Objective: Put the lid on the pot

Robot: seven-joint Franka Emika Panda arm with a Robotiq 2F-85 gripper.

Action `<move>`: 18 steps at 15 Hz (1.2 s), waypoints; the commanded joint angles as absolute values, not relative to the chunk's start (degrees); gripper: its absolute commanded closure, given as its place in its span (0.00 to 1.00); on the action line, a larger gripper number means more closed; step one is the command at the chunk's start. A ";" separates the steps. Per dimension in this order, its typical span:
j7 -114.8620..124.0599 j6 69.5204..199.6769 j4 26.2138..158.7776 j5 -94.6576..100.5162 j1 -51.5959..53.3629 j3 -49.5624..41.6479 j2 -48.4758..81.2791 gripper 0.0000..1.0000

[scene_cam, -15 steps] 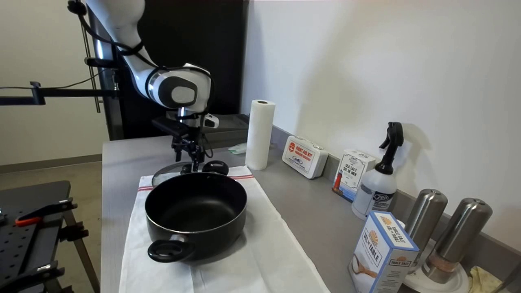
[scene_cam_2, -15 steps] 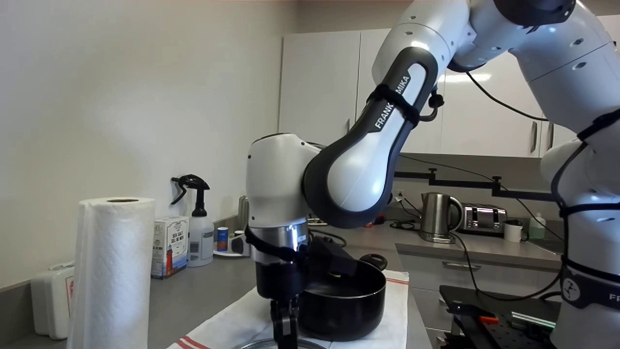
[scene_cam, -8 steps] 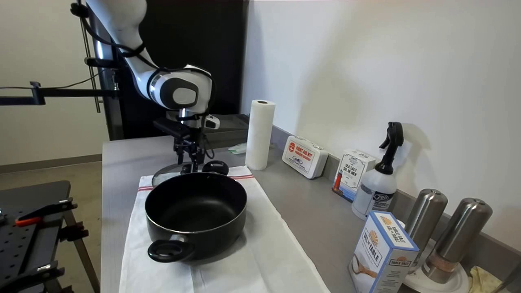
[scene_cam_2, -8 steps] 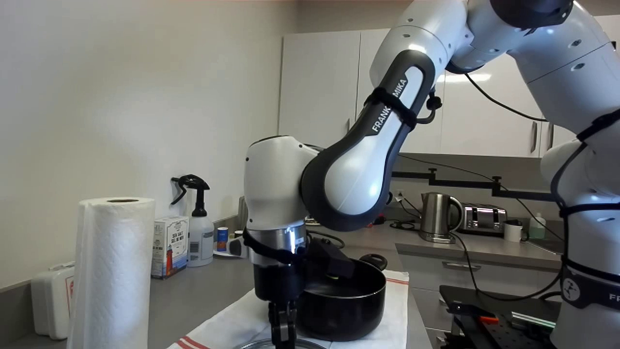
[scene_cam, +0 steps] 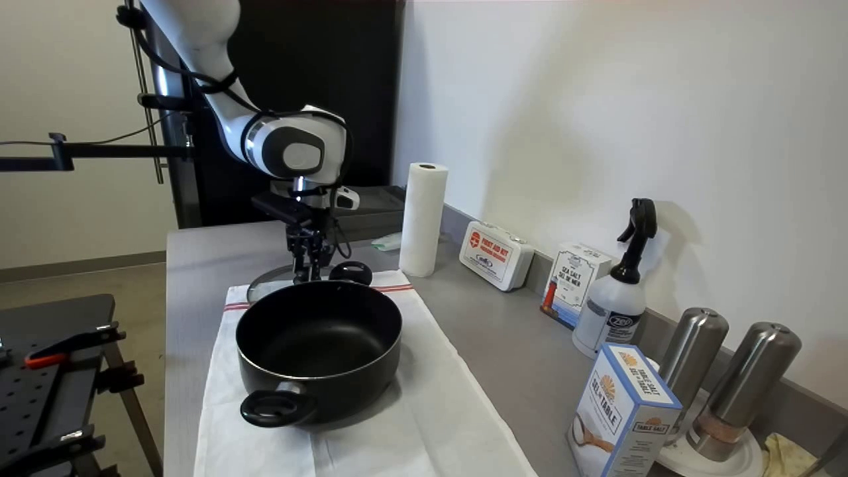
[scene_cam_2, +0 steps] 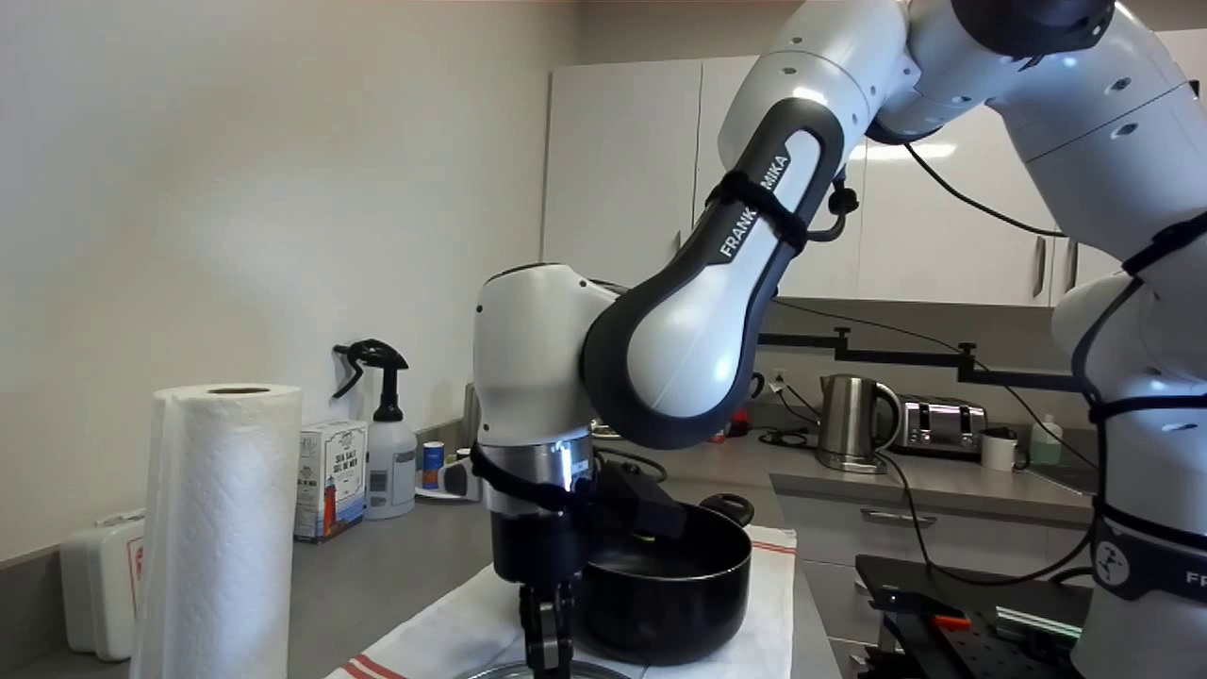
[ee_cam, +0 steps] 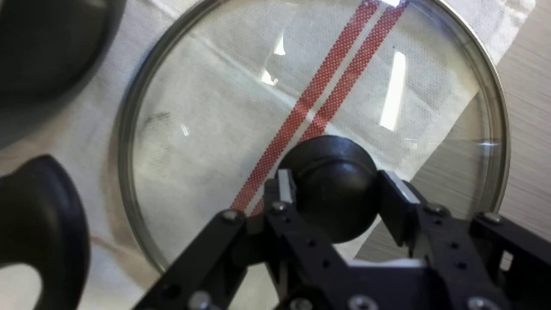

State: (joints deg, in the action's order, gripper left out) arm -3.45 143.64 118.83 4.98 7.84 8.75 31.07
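The black pot (scene_cam: 351, 396) sits uncovered on a white cloth, its dark inside facing up; its wall (scene_cam_2: 665, 613) also shows in an exterior view. Behind it lies the glass lid (scene_cam: 264, 289), flat on the cloth's striped end and partly hidden by the pot. In the wrist view the lid (ee_cam: 206, 125) fills most of the picture, with a dark round knob (ee_cam: 338, 211) at its centre. My gripper (ee_cam: 339, 186) has a finger on either side of this knob and is shut on it. The pot's handle (ee_cam: 56, 224) is close beside the lid's rim.
A paper towel roll (scene_cam: 424, 222) stands near the arm, by the wall. Along that wall are a first aid kit (scene_cam: 495, 256), a sea salt box (scene_cam: 573, 285), a spray bottle (scene_cam: 611, 308), a table salt box (scene_cam: 623, 411) and steel mills (scene_cam: 745, 387).
My fingers have come together around the lid's knob. The wrist has shifted very slightly; the lid and pot have stayed where they were.
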 commanded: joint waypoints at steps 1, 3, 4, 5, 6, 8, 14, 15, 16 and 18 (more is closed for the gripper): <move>-5.19 143.57 118.96 4.74 8.31 9.10 30.03 0.75; -5.98 143.00 119.82 4.59 8.47 9.78 28.87 0.75; -5.98 142.63 120.18 4.62 8.73 9.98 28.32 0.75; -6.51 142.30 120.64 4.42 8.74 10.57 27.71 0.75; -6.63 142.27 120.91 4.49 8.94 10.84 27.36 0.75; -7.14 141.62 121.76 4.53 9.41 11.67 25.96 0.75; -6.22 138.40 124.37 6.07 11.81 11.90 19.67 0.75; -6.69 137.66 124.80 5.71 11.77 12.21 18.48 0.75; -6.13 137.01 125.24 6.11 12.13 12.00 17.18 0.75; -6.28 135.68 126.07 5.88 12.09 12.11 14.64 0.75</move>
